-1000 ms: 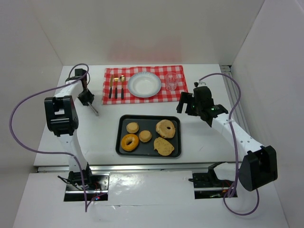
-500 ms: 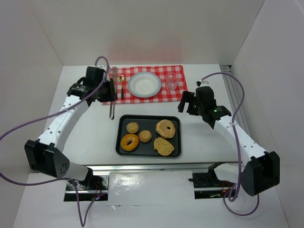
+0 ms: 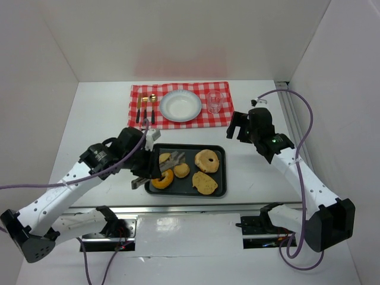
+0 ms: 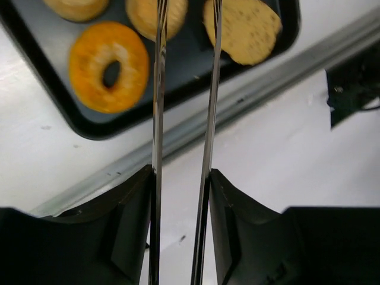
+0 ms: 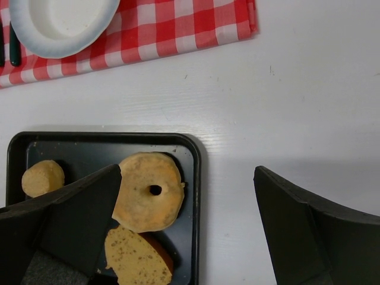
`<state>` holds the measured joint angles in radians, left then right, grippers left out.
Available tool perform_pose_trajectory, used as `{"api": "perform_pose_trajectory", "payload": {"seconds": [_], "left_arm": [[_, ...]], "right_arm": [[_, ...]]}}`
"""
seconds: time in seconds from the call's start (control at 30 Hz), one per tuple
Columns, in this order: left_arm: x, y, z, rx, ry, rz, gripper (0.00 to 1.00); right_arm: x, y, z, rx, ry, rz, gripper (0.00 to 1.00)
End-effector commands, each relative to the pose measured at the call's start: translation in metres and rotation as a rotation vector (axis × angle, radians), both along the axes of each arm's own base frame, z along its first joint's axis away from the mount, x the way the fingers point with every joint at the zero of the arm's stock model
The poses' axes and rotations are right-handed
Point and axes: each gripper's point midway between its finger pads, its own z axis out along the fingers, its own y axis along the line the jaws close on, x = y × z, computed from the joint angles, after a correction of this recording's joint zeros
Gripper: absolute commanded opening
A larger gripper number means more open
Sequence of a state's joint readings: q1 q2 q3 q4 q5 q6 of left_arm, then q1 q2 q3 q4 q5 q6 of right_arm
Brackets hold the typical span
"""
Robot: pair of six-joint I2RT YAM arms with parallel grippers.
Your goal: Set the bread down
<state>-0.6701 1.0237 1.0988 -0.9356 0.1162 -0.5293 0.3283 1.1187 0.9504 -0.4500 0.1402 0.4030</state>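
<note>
A black tray holds several breads: an orange doughnut, two small buns, a holed bagel and a flat slice. My left gripper is shut on metal tongs, whose two blades stand slightly apart. They reach over the tray between the doughnut and the flat slice. The blade tips run out of the left wrist view, and part of a small bun shows between them. My right gripper hovers open and empty to the right of the tray, the bagel beside its left finger.
A white plate sits on a red checked cloth behind the tray, with cutlery to its left and a clear glass to its right. White walls close in three sides. A metal rail runs along the near table edge.
My left arm swung with the tongs from the back left, past the cutlery, to the tray's left half. The tong blades have spread slightly. My right gripper drifted slightly right.
</note>
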Motion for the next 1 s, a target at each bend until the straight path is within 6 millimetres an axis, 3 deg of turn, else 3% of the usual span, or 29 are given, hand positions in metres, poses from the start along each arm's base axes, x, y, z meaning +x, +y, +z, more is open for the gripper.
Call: {"api": "perform_pose_trajectory", "payload": {"seconds": [0.0,0.23,0.37,0.53,0.7,0.97], "left_arm": [[-0.032,-0.022,0.004,-0.055,0.073,-0.052,0.53],[-0.048,-0.045,-0.025,0.064,0.134,-0.04,0.54],[-0.042,-0.058,-0.027,0.039,0.134,-0.013,0.58],[-0.036,-0.057,-0.04,0.053,0.136,0.026,0.59],[-0.022,-0.061,-0.053,-0.015,0.159,0.037,0.59],[-0.025,-0.071,-0.055,-0.157,0.204,-0.035,0.6]], "right_arm": [[0.001,-0.007,0.023,0.003,-0.05,-0.032,1.0],[-0.001,-0.008,0.024,0.003,-0.05,-0.032,1.0],[-0.004,-0.008,0.026,0.003,-0.05,-0.032,1.0],[-0.004,-0.007,0.026,0.008,-0.048,-0.025,1.0],[-0.004,-0.007,0.026,0.008,-0.048,-0.025,1.0],[-0.003,-0.009,0.025,-0.007,-0.042,-0.027,1.0]]}}
